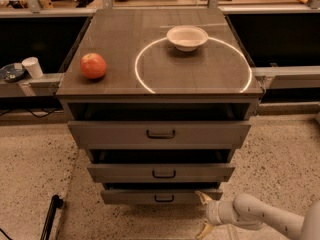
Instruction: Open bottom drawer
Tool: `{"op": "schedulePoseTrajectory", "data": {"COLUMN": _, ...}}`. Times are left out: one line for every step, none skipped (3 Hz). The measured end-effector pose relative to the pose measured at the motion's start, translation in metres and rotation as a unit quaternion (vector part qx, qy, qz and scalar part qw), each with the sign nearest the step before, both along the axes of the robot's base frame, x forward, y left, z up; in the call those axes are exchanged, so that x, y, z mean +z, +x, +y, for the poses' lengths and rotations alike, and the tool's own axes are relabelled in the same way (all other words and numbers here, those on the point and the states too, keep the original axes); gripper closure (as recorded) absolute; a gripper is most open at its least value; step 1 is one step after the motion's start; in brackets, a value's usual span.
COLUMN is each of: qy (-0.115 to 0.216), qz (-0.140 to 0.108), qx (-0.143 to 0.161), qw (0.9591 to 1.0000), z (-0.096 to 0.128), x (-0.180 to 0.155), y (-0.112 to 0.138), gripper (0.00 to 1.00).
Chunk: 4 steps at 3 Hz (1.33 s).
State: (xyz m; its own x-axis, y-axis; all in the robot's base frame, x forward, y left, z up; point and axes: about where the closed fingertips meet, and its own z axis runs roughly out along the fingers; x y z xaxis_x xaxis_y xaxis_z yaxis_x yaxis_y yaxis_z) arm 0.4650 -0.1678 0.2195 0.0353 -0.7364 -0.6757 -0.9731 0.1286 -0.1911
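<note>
A grey cabinet (125,34) with three drawers is seen from above and in front. On its top, a red apple (93,66) is placed toward 9 o'clock and a pale bowl (187,37) toward 2 o'clock. The bowl sits on the far edge of a thin white ring (137,76) marked on the surface. The apple lies outside that ring.

The bottom drawer (135,197) is found at the foot of the cabinet, at 6 o'clock from the middle drawer (120,173) and the top drawer (110,133). Its front is drawn out a little, with a dark gap shown above it, and its small black handle (164,199) is left free.

The gripper (198,215) is held low over the floor, at 4 o'clock from that handle, on a pale arm (260,216) entering from 4 o'clock. Its two fingers are spread apart and nothing is gripped. The upper finger (202,197) is set at the right end of the drawer front; whether contact is made cannot be told.

A white cup (33,67) is seen on a ledge at 9 o'clock from the apple.
</note>
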Motion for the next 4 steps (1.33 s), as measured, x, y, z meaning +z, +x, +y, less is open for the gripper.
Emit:
{"op": "schedulePoseTrajectory", "data": {"qy": 0.006, "qz": 0.004, "qx": 0.004, "qw": 1.0000, "z": -0.008, "x": -0.015, "y": 0.021, "gripper": 0.00}}
{"op": "schedulePoseTrajectory", "data": {"qy": 0.008, "qz": 0.009, "qx": 0.000, "qw": 0.9999, "z": -0.015, "x": -0.024, "y": 0.042, "gripper": 0.00}}
{"op": "schedulePoseTrajectory", "data": {"qy": 0.004, "qz": 0.018, "qx": -0.005, "qw": 0.9998, "z": -0.021, "x": -0.033, "y": 0.058, "gripper": 0.06}}
{"op": "schedulePoseTrajectory", "data": {"qy": 0.001, "qz": 0.025, "qx": -0.012, "qw": 0.9996, "z": -0.025, "x": -0.040, "y": 0.063, "gripper": 0.24}}
